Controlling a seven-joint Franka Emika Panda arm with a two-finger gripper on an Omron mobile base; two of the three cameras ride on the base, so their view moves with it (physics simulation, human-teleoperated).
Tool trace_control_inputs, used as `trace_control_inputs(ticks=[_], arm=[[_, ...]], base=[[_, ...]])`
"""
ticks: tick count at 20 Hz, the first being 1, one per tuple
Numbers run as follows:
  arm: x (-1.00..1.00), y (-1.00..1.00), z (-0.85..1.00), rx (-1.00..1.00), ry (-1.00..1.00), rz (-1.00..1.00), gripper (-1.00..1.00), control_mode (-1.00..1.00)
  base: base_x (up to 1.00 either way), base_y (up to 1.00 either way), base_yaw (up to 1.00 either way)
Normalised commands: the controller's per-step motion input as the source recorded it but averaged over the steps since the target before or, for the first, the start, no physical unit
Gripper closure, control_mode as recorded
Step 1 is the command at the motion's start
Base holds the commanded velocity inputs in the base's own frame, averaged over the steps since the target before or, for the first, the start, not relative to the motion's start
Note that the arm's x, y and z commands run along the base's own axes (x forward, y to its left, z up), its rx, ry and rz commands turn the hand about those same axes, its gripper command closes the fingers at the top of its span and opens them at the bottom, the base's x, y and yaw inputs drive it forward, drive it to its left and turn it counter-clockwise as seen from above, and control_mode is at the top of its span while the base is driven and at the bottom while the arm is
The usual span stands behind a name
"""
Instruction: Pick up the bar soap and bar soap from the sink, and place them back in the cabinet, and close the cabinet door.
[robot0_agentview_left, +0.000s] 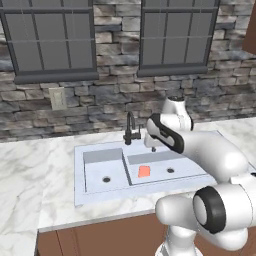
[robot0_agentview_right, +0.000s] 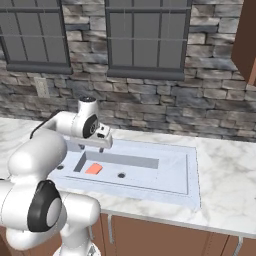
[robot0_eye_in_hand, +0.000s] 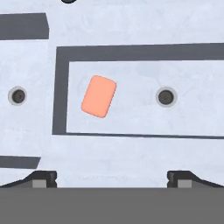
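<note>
Orange bar soap (robot0_eye_in_hand: 99, 96) lies flat on the floor of the sink's (robot0_agentview_left: 80, 172) larger basin, near the divider wall and well apart from that basin's drain (robot0_eye_in_hand: 166, 96). We see our gripper (robot0_eye_in_hand: 112, 177) hanging above the sink with its fingertips (robot0_eye_in_hand: 43, 178) spread wide and nothing between them. From the left base view the soap sits in front of the black faucet (robot0_agentview_left: 131, 129). White marble counter (robot0_agentview_right: 225, 185) surrounds the sink, with a stone wall (robot0_agentview_right: 210, 100) behind
</note>
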Motion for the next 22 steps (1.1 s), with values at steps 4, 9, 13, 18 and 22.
trace_control_inputs(ticks=[4,9,13,18,22], arm=[[0.09,0.01,-0.28,0.0,0.0,0.0,-1.0,-1.0],[0.03,0.02,-0.27,0.0,0.0,0.0,-1.0,-1.0],[0.0,0.03,-0.21,0.0,0.0,0.0,-1.0,-1.0],[0.0,0.05,-0.11,0.0,0.0,0.0,-1.0,-1.0],[0.0,0.02,-0.08,0.0,0.0,0.0,-1.0,-1.0]], base=[[0.0,0.0,0.0],[0.0,0.0,0.0],[0.0,0.0,0.0],[0.0,0.0,0.0],[0.0,0.0,0.0]])
